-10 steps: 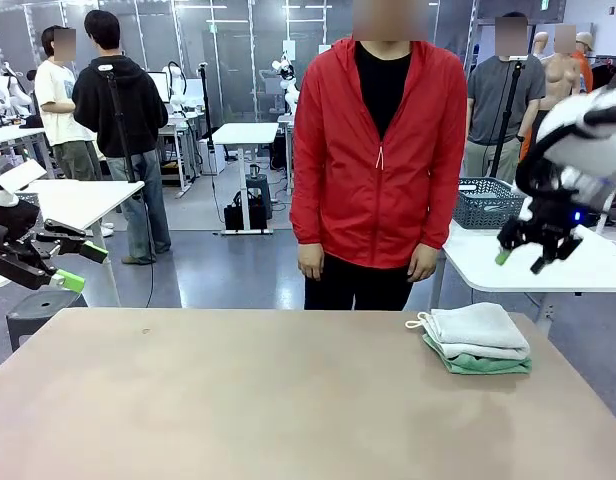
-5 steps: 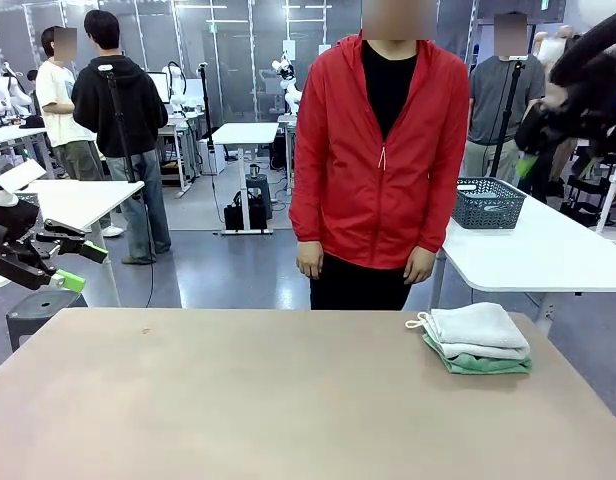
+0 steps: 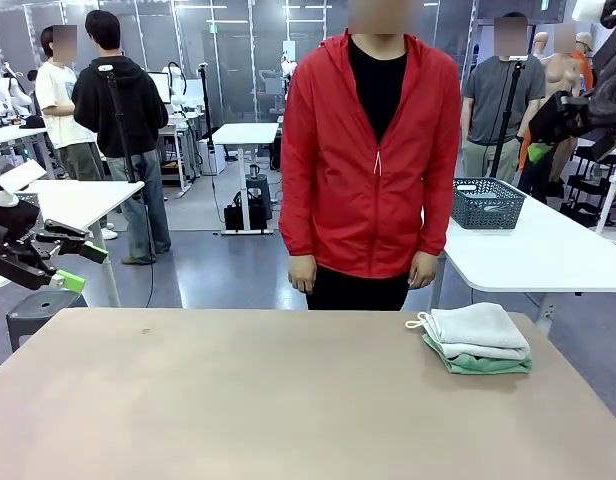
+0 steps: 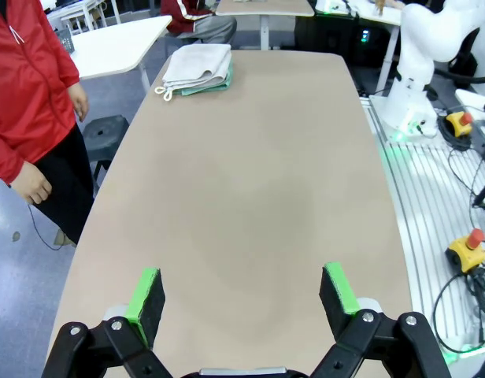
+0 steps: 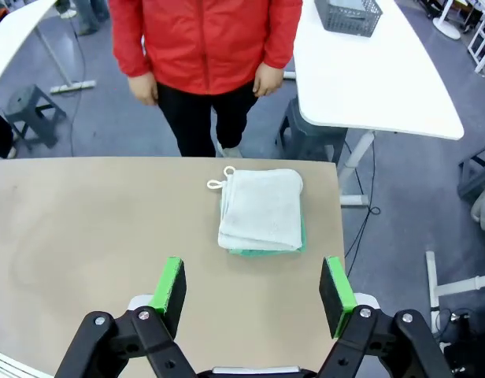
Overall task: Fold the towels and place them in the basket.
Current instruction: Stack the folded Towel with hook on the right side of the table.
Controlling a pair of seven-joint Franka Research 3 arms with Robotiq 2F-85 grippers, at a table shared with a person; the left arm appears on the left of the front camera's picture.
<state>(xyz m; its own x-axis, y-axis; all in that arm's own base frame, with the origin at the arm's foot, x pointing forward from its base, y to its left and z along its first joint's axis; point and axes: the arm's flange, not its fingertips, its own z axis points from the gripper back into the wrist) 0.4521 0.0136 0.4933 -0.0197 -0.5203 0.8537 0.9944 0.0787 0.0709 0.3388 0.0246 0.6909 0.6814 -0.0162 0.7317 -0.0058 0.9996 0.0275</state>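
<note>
Two folded towels lie stacked on the tan table near its far right edge: a cream-white towel on top of a mint green towel. They are the towel stack under the right wrist and the towel stack far off in the left wrist view. The dark grey basket stands on a white side table behind; the basket shows from above too. My right gripper hangs open high above the stack, at the upper right as the right gripper. My left gripper is open off the table's left end, empty, also seen as the left gripper.
A person in a red jacket stands at the table's far side, hands down. The white side table sits behind to the right. The right arm's white base stands by the table's edge. Other people stand farther back.
My right arm has risen from just above the side table to the upper right corner. The person has shifted a little. The left arm and the towels have not moved.
</note>
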